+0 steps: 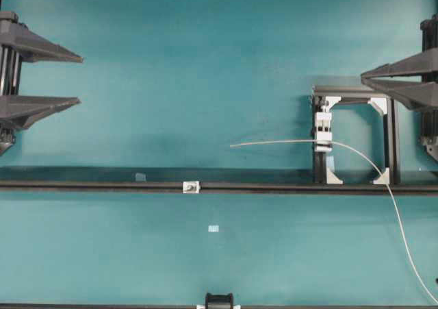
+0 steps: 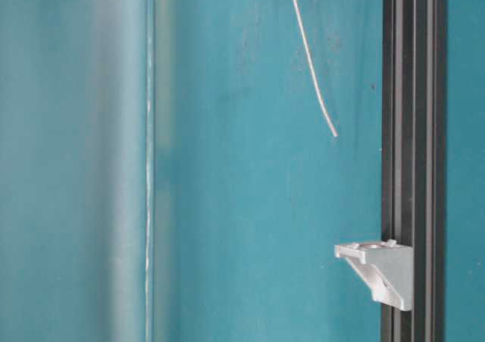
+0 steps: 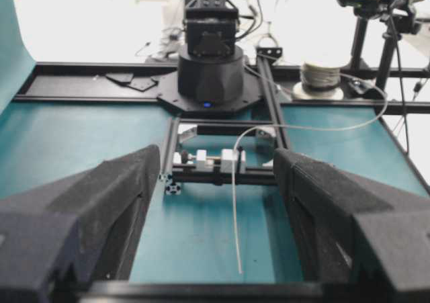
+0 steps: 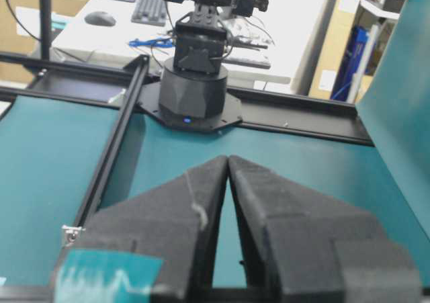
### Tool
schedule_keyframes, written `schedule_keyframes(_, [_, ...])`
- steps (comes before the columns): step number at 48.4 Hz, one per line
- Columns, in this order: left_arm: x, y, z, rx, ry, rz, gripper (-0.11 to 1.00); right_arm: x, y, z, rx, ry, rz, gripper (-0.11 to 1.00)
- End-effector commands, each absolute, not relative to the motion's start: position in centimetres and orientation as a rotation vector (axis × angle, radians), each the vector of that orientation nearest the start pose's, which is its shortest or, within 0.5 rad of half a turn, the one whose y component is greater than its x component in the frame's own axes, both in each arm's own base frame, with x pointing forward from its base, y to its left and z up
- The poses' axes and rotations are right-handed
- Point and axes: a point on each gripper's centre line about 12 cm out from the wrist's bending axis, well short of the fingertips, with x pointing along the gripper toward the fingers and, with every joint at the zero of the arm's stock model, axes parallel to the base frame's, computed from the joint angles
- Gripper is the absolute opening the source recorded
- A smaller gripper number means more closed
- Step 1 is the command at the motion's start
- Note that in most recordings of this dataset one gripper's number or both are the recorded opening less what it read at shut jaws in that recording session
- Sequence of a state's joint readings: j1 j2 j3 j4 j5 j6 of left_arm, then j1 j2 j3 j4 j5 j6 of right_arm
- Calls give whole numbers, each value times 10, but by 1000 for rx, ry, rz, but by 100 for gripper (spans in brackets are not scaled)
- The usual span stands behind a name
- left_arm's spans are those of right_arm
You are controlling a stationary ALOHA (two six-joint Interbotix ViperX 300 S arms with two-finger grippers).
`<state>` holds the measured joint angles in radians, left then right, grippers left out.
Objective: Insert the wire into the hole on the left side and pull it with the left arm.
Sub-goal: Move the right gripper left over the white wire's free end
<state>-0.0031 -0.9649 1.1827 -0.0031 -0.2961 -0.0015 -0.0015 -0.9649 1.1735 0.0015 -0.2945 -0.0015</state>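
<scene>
Overhead exterior | teal table [image 1: 205, 69] | left hand [image 1: 76, 80] released | right hand [image 1: 366, 78] seemingly clenched

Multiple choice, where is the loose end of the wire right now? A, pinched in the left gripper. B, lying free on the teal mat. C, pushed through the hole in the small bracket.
B: the wire ends on bare mat, well short of the bracket.

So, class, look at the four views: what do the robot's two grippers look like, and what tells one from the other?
Both are black, with long wedge-shaped dark grey fingers faced in rough foam. The left gripper bears no coloured marks. The right gripper carries a strip of teal tape on its body.
</scene>
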Motion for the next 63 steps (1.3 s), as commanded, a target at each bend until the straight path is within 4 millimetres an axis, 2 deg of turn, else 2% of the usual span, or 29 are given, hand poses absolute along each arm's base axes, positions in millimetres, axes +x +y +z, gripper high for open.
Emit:
schedule_keyframes(1, [200,1,296,-39,-92,8,24,199,-1,294,3,-86,-5,24])
schedule_keyframes(3, [200,1,296,-42,-90,8,22,199,-1,291,4,-80,-5,22])
schedule_keyframes(6, [201,1,295,-46,-91,8,9,198,-1,287,4,-72,-7,10])
schedule_keyframes(9, [202,1,293,-51,-81,8,-1,198,-1,284,3,-64,-7,2])
schedule_keyframes(15, [206,1,285,-54,-46,9,-10,197,-1,275,4,-43,-5,2])
schedule_keyframes(23, [218,7,263,-55,35,37,-9,198,-1,269,6,-32,-7,2])
schedule_keyframes(27, [220,10,257,-55,45,52,-2,199,-2,265,6,-26,-9,2])
schedule_keyframes(31, [219,12,253,-53,35,63,10,201,-2,261,6,-18,-10,2])
schedule_keyframes(36, [216,13,247,-48,29,67,34,202,-2,255,9,1,-9,19])
schedule_keyframes(41, [214,13,241,-43,39,68,66,202,-2,249,31,23,-14,48])
schedule_keyframes(47, [215,13,237,-40,54,68,67,204,-2,245,70,41,-15,83])
schedule_keyframes(49, [215,13,235,-38,62,68,67,205,-2,243,81,49,-16,86])
schedule_keyframes(63, [230,14,214,-38,136,72,76,217,-3,226,157,123,-24,85])
